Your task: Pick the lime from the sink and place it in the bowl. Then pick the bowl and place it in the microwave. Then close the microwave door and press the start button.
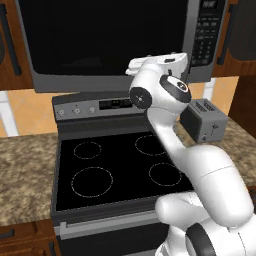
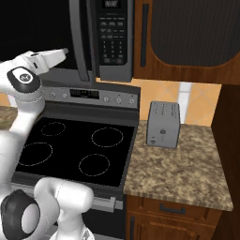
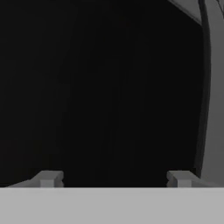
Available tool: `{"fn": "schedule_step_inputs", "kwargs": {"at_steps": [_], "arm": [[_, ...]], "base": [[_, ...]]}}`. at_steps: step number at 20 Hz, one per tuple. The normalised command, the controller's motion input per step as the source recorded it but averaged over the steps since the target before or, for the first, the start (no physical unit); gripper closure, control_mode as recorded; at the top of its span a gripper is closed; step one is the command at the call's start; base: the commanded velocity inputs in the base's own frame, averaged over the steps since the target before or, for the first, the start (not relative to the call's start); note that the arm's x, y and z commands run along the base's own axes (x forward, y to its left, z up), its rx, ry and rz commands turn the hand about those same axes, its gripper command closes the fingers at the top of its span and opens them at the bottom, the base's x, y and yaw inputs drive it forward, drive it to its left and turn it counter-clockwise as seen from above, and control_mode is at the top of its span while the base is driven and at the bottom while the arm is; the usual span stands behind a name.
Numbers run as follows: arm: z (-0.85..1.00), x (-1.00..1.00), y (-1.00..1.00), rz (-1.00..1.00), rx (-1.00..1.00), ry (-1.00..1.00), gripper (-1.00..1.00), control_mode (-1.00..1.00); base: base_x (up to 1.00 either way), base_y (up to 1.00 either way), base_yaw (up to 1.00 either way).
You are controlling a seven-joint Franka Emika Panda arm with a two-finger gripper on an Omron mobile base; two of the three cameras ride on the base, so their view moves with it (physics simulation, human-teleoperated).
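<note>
Fingertips point(image 3: 48, 178) of the end effector point(image 3: 114, 179) spread apart, empty, facing the microwave door point(image 1: 105, 40): smooth black window, grey frame; contact probably none.

Both base views are evenly and softly lit, with no clear single source and few cast shadows — the flat look of rendered pictures. The white arm point(image 1: 200, 175) is the brightest thing, gently shaded on its undersides. The stove's black glass top point(image 1: 120, 167) shows no glare, and the granite tabletop point(image 2: 183, 164) looks grainy and slightly soft. The hand view is very dim — almost black across the microwave door point(image 3: 100, 87), with only a grey frame strip at its right edge catching light; detail there is blurred
</note>
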Motion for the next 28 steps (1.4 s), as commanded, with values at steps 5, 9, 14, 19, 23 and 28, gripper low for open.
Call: {"fn": "schedule_step_inputs", "kwargs": {"at_steps": [5, 9, 14, 19, 23, 28], "arm": [[0.0, 0.99, 0.0, 0.23, 0.06, 0.09, -1.0, -1.0], [-0.03, 0.69, 0.0, 0.18, 0.01, 0.04, -1.0, -1.0], [-0.16, 0.44, 0.0, 0.12, 0.0, 0.04, -1.0, -1.0], [0.14, -0.79, -0.04, 0.0, 0.0, 0.0, -1.0, -1.0], [0.18, -1.0, -0.09, 0.0, 0.05, 0.0, -1.0, -1.0], [0.0, -1.0, -0.38, 0.0, 0.14, 0.0, -1.0, -1.0]], "base": [[0.0, 0.0, 0.0], [0.0, 0.0, 0.0], [0.0, 0.0, 0.0], [0.0, 0.0, 0.0], [0.0, 0.0, 0.0], [0.0, 0.0, 0.0]]}}
